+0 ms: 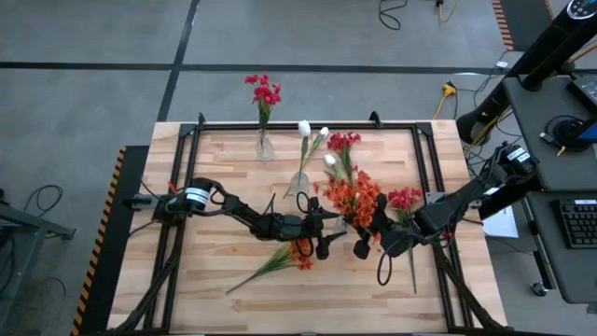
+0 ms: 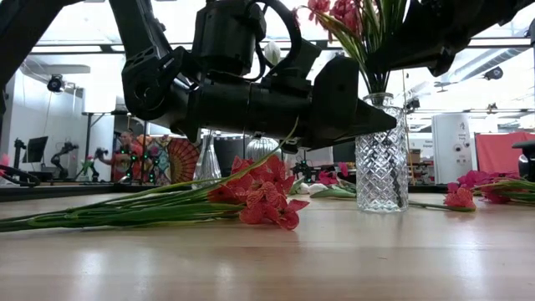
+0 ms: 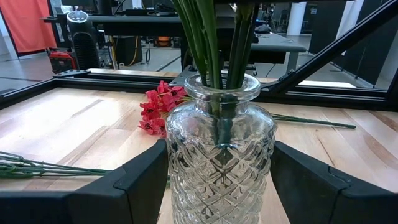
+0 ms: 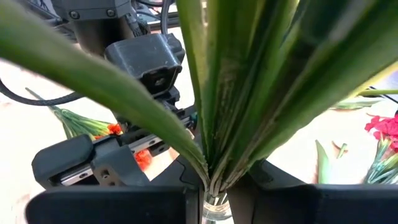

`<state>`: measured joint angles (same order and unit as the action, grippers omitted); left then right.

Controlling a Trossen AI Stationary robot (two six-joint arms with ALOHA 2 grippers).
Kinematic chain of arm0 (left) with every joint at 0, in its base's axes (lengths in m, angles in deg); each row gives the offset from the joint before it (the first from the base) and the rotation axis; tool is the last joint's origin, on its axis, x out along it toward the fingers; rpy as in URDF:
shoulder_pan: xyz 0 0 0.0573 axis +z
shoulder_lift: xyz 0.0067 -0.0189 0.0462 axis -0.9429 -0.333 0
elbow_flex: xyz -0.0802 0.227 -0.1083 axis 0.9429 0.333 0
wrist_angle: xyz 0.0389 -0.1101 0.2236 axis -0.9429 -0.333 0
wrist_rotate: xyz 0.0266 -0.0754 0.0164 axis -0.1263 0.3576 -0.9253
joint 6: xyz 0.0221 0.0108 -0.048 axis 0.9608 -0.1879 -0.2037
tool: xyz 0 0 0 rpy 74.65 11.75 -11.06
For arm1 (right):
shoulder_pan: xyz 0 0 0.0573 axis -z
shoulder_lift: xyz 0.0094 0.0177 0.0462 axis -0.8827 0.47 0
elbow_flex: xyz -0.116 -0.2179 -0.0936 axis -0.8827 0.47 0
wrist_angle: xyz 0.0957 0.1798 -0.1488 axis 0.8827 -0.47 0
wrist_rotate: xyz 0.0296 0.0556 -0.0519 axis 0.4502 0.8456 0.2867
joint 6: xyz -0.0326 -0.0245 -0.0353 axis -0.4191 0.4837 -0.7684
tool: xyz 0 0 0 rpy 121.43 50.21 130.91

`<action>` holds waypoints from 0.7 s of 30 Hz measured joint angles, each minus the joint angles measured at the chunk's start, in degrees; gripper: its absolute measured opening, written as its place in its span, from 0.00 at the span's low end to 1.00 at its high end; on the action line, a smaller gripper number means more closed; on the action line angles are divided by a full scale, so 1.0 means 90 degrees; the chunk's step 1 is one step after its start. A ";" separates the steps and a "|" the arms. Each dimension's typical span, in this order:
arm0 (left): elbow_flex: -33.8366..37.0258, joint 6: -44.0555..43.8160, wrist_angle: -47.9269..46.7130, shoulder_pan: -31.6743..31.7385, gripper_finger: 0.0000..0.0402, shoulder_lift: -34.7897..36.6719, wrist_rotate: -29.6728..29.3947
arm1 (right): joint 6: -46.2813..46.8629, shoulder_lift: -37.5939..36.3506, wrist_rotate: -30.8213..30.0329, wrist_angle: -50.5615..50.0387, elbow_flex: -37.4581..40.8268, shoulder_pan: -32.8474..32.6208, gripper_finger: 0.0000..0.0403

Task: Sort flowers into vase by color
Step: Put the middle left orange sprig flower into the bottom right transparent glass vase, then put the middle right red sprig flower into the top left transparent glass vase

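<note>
Now the left gripper [image 3: 217, 180] clasps the cut-glass vase [image 3: 219, 155] at its sides. Right above the vase, the right gripper [image 4: 214, 186] pinches the orange flowers [image 1: 354, 194] by their stems.

Even overhead light leaves soft shadows on the surface [image 1: 224, 168]. Bright ceiling lights backlight the low view, silhouetting the arms. Close leaves [image 4: 261, 81] blur before the right wrist camera.
</note>
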<state>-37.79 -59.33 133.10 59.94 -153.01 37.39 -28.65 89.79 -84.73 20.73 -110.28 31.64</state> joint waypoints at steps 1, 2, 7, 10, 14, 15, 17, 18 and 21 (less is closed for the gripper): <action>0.0000 0.0000 0.0000 0.0000 0.61 0.0000 -0.0002 | 0.0005 0.0000 -0.0016 0.0002 0.0000 0.0000 0.09; 0.0000 0.0000 0.0000 0.0000 0.61 0.0000 -0.0001 | 0.0011 0.0000 -0.0021 0.0002 0.0000 0.0000 0.09; 0.0000 0.0000 0.0000 0.0000 0.61 -0.0002 -0.0002 | 0.0021 0.0000 -0.0033 0.0004 0.0000 0.0000 0.09; 0.0000 0.0000 0.0000 0.0000 0.61 -0.0002 -0.0002 | 0.0034 0.0000 0.0026 0.0004 0.0000 0.0000 0.10; 0.0000 0.0000 0.0000 0.0000 0.61 -0.0002 -0.0002 | 0.0087 0.0000 0.0056 0.0004 0.0000 0.0000 0.16; 0.0000 0.0000 0.0000 0.0000 0.61 -0.0002 -0.0003 | 0.0089 0.0000 0.0056 0.0006 0.0000 -0.0002 0.19; 0.0000 0.0000 0.0000 0.0000 0.61 -0.0002 -0.0005 | 0.0087 0.0000 0.0056 0.0004 0.0000 -0.0002 0.24; 0.0000 0.0000 0.0000 0.0000 0.61 -0.0002 -0.0007 | 0.0087 0.0000 0.0054 0.0006 0.0000 -0.0002 0.26; 0.0000 0.0000 0.0000 0.0002 0.61 -0.0002 -0.0014 | 0.0087 0.0000 0.0054 0.0006 0.0000 -0.0002 0.33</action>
<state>-37.79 -59.33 133.10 59.96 -153.03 37.27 -27.87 89.79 -84.25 20.79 -110.28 31.62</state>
